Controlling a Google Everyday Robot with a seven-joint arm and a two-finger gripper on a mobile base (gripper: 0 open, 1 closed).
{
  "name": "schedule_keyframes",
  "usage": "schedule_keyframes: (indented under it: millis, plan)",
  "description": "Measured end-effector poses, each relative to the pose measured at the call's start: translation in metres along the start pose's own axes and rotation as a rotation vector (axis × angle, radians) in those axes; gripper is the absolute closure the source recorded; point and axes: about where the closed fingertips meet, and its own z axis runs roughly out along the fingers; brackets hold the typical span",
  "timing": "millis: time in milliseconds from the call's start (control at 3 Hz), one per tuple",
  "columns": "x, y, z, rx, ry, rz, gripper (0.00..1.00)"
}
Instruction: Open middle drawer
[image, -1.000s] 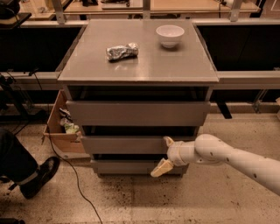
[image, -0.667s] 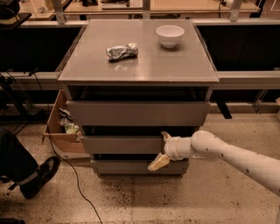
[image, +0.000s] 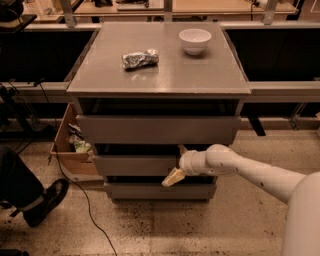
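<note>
Gripper (image: 177, 163) is on the right half of the middle drawer (image: 135, 165) front, a bit further left and higher than a second ago, arm (image: 250, 172) reaching in from the right. Fingers spread wide: upper one (image: 181, 148) at the front's top edge, lower one (image: 173, 177) past its bottom edge, can't tell if they're actually pressing on it. Drawer sits between top drawer (image: 157, 129) and bottom drawer (image: 150, 191), front in the same place as before, not visibly pulled out; bowl (image: 195, 40) and foil packet (image: 140, 58) on the cabinet top (image: 165, 77) unmoved
</note>
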Motion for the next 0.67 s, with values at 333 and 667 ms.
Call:
schedule_keyframes:
  millis: [333,667]
  plan:
    - [0.005,-0.004,0.023,0.013,0.050,-0.025,0.00]
    - [0.021,0.008,0.038,-0.006,0.104,-0.035,0.16]
